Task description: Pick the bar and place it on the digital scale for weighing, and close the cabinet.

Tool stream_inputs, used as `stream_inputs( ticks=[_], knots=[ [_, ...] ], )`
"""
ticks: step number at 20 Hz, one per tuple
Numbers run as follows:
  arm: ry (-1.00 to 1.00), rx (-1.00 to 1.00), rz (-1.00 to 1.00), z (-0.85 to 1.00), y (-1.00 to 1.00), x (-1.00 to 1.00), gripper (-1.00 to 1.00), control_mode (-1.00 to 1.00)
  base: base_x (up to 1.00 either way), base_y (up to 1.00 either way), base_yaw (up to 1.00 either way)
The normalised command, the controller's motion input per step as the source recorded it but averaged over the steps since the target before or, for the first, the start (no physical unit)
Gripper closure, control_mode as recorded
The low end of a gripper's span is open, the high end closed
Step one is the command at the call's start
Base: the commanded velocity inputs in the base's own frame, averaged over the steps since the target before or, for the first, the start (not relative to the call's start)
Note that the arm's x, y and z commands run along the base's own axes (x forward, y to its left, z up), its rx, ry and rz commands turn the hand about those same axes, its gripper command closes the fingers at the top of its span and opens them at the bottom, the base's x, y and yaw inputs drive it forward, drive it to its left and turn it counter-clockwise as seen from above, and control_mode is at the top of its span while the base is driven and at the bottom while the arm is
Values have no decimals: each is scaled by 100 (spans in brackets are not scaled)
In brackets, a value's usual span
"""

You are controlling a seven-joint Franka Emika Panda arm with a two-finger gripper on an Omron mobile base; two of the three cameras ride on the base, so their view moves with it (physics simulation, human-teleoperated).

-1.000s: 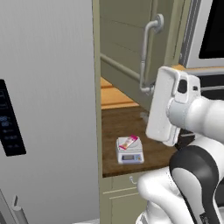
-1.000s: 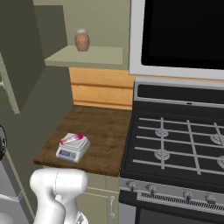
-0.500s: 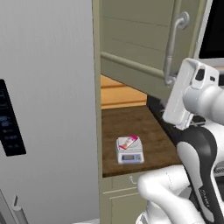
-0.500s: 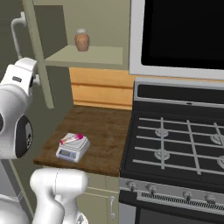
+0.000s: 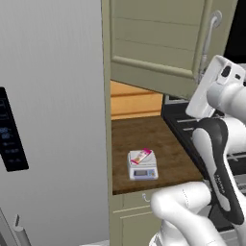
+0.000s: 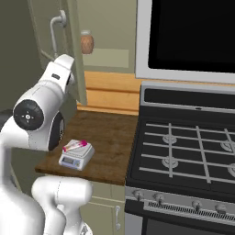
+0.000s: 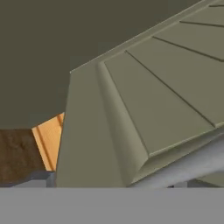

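Left base view: bar [image 5: 141, 155] resting on digital scale [image 5: 143, 167]; cabinet [image 5: 163, 43] door ajar, gripper state unclear; risk: arm slipping off door, leaving gap

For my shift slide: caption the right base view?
Bar rests on digital scale; arm pushes the half-open cabinet door beside the stove.

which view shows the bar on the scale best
The left base view: the bar lies in plain sight on the digital scale, seen from above with the display facing the camera. The right base view also shows the bar on the scale, close beside the robot's arm. The hand view faces the cabinet door.
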Motion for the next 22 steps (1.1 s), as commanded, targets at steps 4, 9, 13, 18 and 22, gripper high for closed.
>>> stream_inputs(
  ticks=[4,9,13,18,22],
  knots=[
    [2,0,-5,-1,-30,97,-100,-100,0,0,0],
    [0,0,-2,0,-12,87,-100,-100,0,0,0],
    [0,0,-2,0,0,75,-100,-100,0,0,0],
    [0,0,-5,0,9,86,-100,-100,0,0,0],
    [0,0,-7,-1,19,92,-100,-100,0,0,0]
  ],
)
